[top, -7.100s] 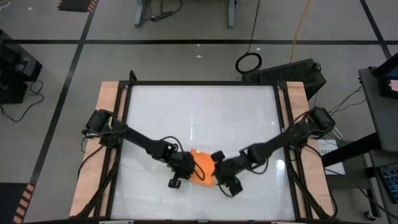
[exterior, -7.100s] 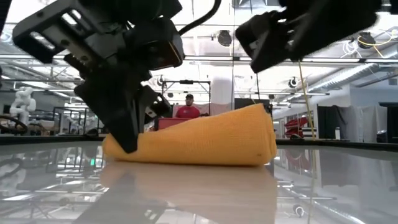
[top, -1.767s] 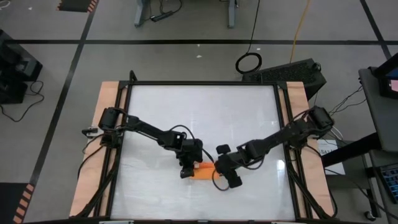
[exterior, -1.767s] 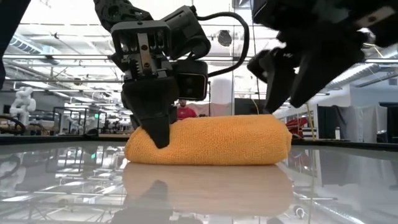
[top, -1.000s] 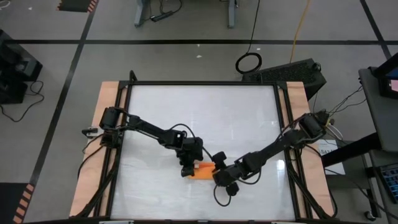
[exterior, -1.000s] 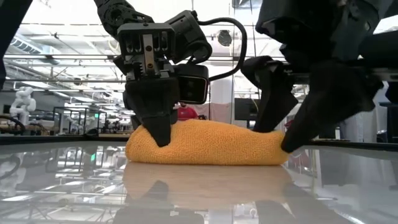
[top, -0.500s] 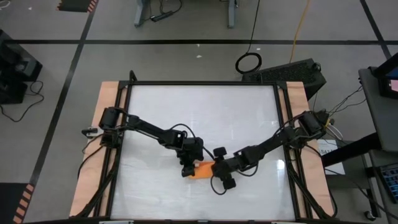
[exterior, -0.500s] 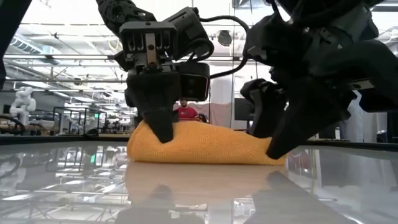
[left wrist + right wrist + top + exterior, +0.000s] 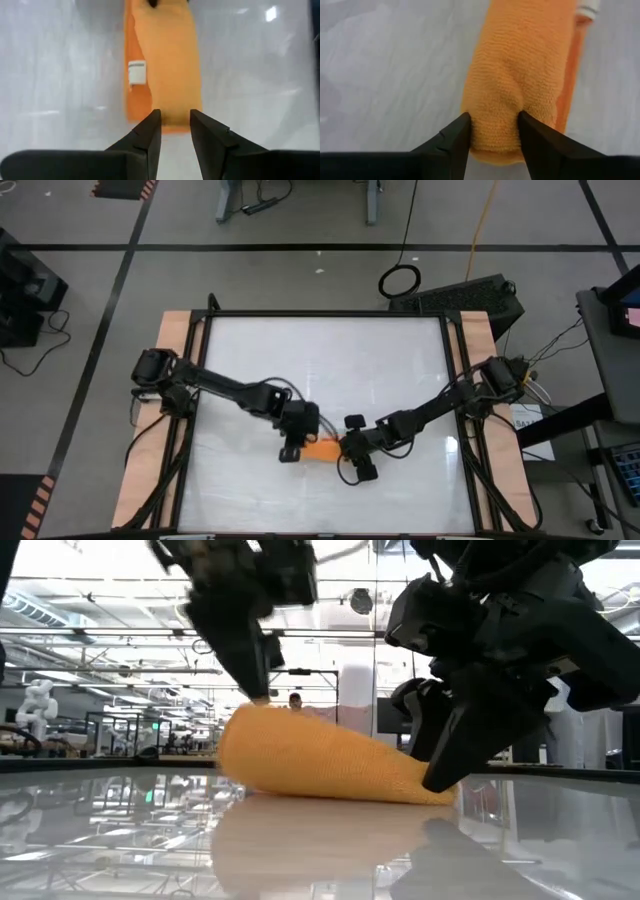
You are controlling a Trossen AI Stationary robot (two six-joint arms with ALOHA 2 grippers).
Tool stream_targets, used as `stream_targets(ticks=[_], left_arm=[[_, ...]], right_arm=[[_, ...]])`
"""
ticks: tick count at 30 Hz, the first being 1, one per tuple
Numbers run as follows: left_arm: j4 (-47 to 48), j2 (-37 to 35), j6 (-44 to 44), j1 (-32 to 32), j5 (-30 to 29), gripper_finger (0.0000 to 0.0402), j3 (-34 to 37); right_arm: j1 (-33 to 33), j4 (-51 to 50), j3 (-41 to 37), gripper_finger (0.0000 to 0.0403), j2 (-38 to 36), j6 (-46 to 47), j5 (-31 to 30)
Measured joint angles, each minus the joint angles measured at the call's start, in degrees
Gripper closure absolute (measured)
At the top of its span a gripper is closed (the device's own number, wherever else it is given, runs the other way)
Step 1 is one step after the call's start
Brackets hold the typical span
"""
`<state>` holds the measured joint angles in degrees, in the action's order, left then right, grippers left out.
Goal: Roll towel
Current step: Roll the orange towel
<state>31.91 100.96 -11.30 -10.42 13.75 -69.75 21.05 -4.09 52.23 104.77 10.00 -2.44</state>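
while towel (image 9: 330, 768) sits rolled near table's front middle, we clamp right gripper (image 9: 492, 131) on its near end; left gripper (image 9: 175, 131) hangs just above far end, fingers parted, gripping nothing. we'd keep pinch firm, ease off slowly so roll holds.
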Motion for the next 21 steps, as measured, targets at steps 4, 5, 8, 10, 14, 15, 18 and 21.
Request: stream_targets(ticks=[4, 5, 8, 10, 14, 15, 18, 21], left_arm=[[2.05, -1.13, 3.23, -4.49, -9.52, 0.0294, -1.40], [2.19, -1.34, 3.46, -5.59, -11.49, 0.0294, -1.40], [1.37, -1.43, 4.54, -8.46, -15.97, 0.0294, -1.40], [0.37, -1.43, 6.15, -10.42, -18.03, 0.0294, -1.38], [-2.86, -0.72, 12.46, -14.20, -24.62, 0.0294, -1.42], [-3.53, -0.24, 13.72, -14.91, -26.34, 0.0294, -1.32], [-5.45, 1.18, 16.03, -15.58, -27.45, 0.0288, -1.08], [-6.46, 3.20, 16.10, -15.45, -26.85, 0.0261, -1.07]], right_arm=[[-1.39, -0.12, -0.02, 0.0265, 0.02, 0.09, 2.25], [-1.75, -0.14, -0.02, 0.0269, 0.07, 0.09, 2.83], [-2.71, -0.18, -0.04, 0.0280, 0.10, 0.33, 3.73], [-3.32, -0.14, -0.07, 0.0286, 0.11, 0.33, 4.81], [-4.40, -0.05, -0.11, 0.0293, 0.13, 0.35, 7.43], [-4.62, -0.03, -0.11, 0.0294, 0.13, 0.38, 7.93], [-5.12, 0.32, -0.15, 0.0294, 0.17, 0.87, 9.16], [-5.41, 0.81, -0.17, 0.0287, 0.17, 1.41, 10.25]])
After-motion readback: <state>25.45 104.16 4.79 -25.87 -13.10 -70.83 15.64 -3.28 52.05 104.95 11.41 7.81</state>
